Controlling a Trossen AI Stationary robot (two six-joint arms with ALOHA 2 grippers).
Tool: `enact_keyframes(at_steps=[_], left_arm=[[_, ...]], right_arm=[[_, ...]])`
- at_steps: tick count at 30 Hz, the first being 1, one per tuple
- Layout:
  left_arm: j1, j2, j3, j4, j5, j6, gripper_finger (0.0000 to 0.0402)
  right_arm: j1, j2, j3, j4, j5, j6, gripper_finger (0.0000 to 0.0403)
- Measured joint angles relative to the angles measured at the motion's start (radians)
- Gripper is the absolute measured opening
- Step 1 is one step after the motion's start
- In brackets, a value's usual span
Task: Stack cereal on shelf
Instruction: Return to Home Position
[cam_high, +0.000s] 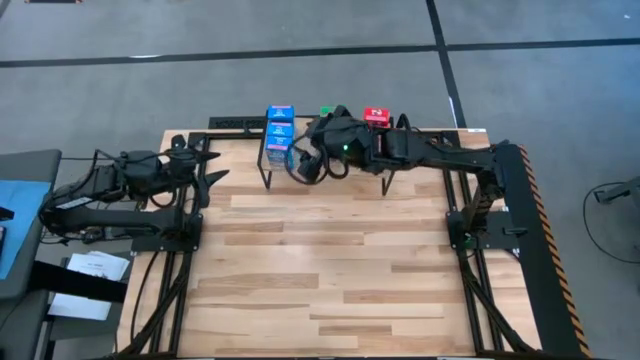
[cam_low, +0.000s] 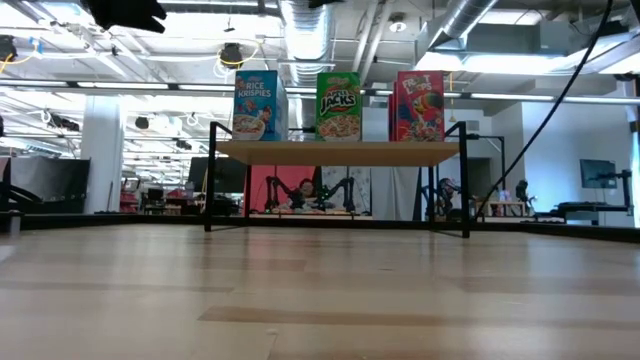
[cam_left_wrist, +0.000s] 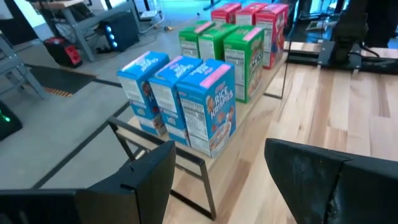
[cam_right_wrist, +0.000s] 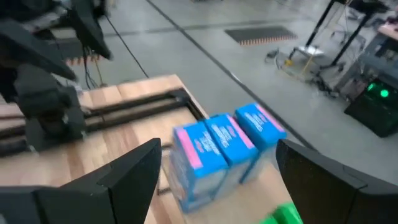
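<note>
The shelf (cam_low: 340, 152), a light plank on thin black legs, stands at the table's far edge. The cereal stands upright on it in three rows: blue boxes (cam_left_wrist: 186, 99), green boxes (cam_left_wrist: 227, 46) and red boxes (cam_left_wrist: 258, 22). The low view shows one front of each colour: blue (cam_low: 259, 105), green (cam_low: 338, 106), red (cam_low: 419, 105). My right gripper (cam_right_wrist: 217, 180) hovers open to the right of the blue boxes (cam_right_wrist: 227, 146), with nothing between its fingers. My left gripper (cam_left_wrist: 217, 180) is open and empty too, off the shelf's left end (cam_high: 212, 168).
The wooden table (cam_high: 320, 270) lies bare between the shelf and the near edge. The black arm mounts stand at the left edge (cam_high: 165, 225) and the right edge (cam_high: 480, 215). My left arm (cam_right_wrist: 43, 93) shows in the right wrist view.
</note>
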Motion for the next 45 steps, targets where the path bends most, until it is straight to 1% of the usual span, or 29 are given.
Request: enact_keyframes(at_steps=[5,10,14,17,19,21,23,25,30,34,39,45], left_arm=[[0.000,-0.051,-0.065,-0.001,0.000,-0.042,0.0238],[0.000,-0.114,-0.164,0.031,0.000,-0.117,0.0238],[0.000,-0.166,-0.222,0.062,0.000,-0.156,0.0238],[0.000,-0.196,-0.236,0.064,-0.004,-0.158,0.0238],[0.000,-0.217,-0.242,0.063,-0.008,-0.159,0.0238],[0.000,-0.231,-0.242,0.066,-0.020,-0.160,0.0238],[0.000,-0.246,-0.242,0.061,-0.033,-0.165,0.0238],[0.000,-0.258,-0.242,0.056,-0.036,-0.166,0.0238],[0.000,-0.268,-0.242,0.050,-0.037,-0.189,0.0238],[0.000,-0.268,-0.242,0.049,-0.045,-0.186,0.0238],[0.000,-0.268,-0.242,0.049,-0.046,-0.182,0.0238],[0.000,-0.268,-0.242,0.049,-0.046,-0.183,0.0238]], right_arm=[[-0.044,-0.003,-0.001,-0.110,-0.041,0.007,0.0340],[-0.061,-0.003,-0.001,-0.152,-0.106,0.004,0.0340],[-0.076,-0.008,-0.001,-0.213,-0.114,0.001,0.0340],[-0.089,-0.033,-0.002,-0.273,-0.129,-0.001,0.0340],[-0.100,-0.065,-0.003,-0.344,-0.134,-0.009,0.0340],[-0.114,-0.118,-0.045,-0.361,-0.158,-0.016,0.0340],[-0.132,-0.194,-0.133,-0.341,-0.202,-0.016,0.0337],[-0.148,-0.287,-0.257,-0.277,-0.228,-0.003,0.0332],[-0.173,-0.547,-0.607,-0.054,-0.234,0.093,0.0321],[-0.148,-0.725,-0.838,0.137,-0.261,0.141,0.0320],[-0.110,-0.899,-1.064,0.329,-0.261,0.167,0.0320],[-0.081,-1.061,-1.271,0.437,-0.263,0.229,0.0320]])
